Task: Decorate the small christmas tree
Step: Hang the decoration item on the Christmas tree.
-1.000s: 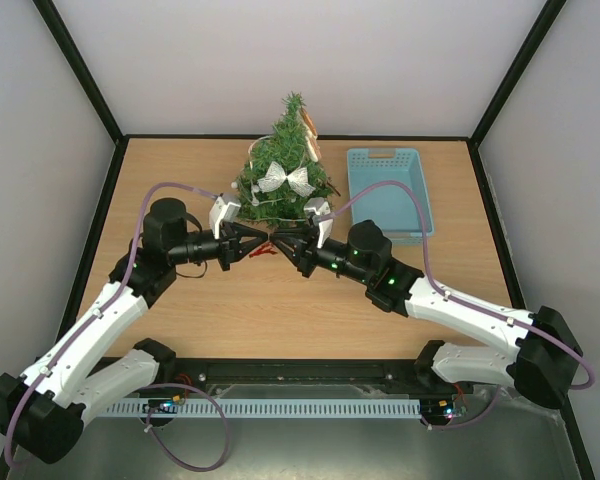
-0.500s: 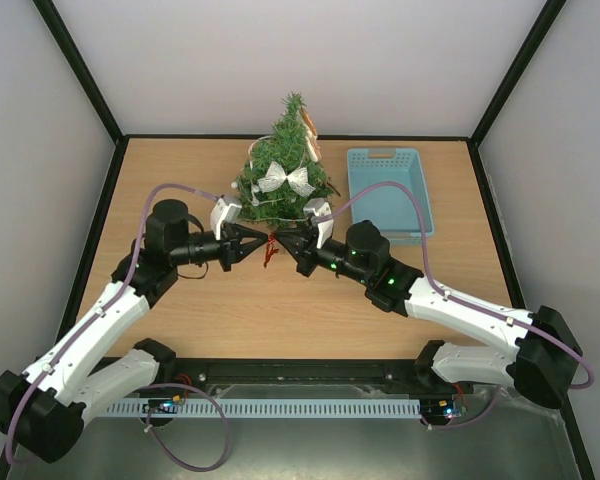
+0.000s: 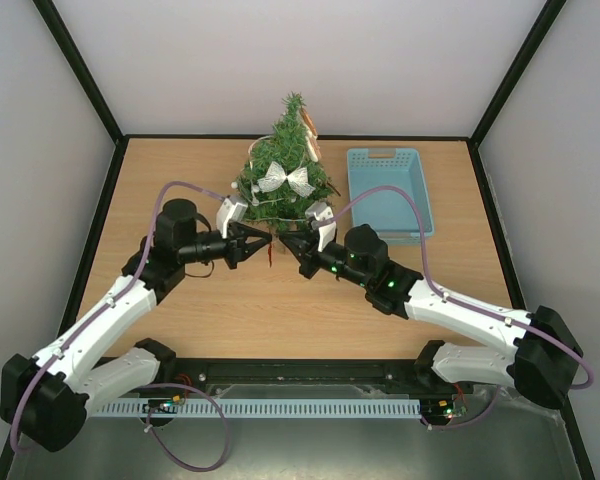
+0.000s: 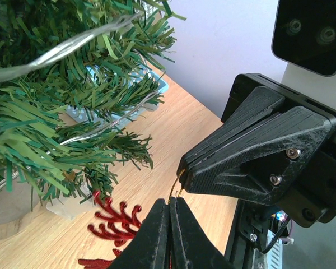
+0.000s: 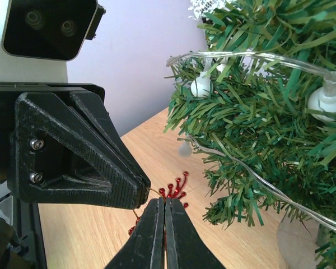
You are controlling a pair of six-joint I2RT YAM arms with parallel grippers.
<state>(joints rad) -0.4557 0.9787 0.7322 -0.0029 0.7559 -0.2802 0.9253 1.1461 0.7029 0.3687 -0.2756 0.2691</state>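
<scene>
Seen from above, the small christmas tree (image 3: 280, 148) stood upright near the far edge of the wooden table (image 3: 180, 170), a little left of centre, with a silver bow (image 3: 286, 180) on its front and a light blue basket (image 3: 385, 168) just to its right. Both arms reached inward and met nose to nose in front of the tree's base. The left gripper (image 3: 263, 240) came in from the left and the right gripper (image 3: 286, 243) from the right, their tips all but touching. We saw both claws fully closed, fingers pressed together. A red ornament (image 3: 271, 252), shaped like a branching sprig, hung just below the meeting point. In the left wrist view, the left gripper (image 4: 169, 221) pointed up at the black tip of the right gripper (image 4: 252, 162), and a thin gold thread (image 4: 177, 182) ran between the two tips, so each claw appeared to pinch it. The red ornament (image 4: 115, 221) dangled beside them, above the table and near the tree's (image 4: 56, 112) lowest branches. From the right wrist, the right gripper (image 5: 159, 230) faced the left gripper (image 5: 78, 151), the ornament (image 5: 173, 190) showed just beyond their tips, and the tree (image 5: 257, 129) filled the right side, with a clear light string (image 5: 241, 56) draped across its branches.
</scene>
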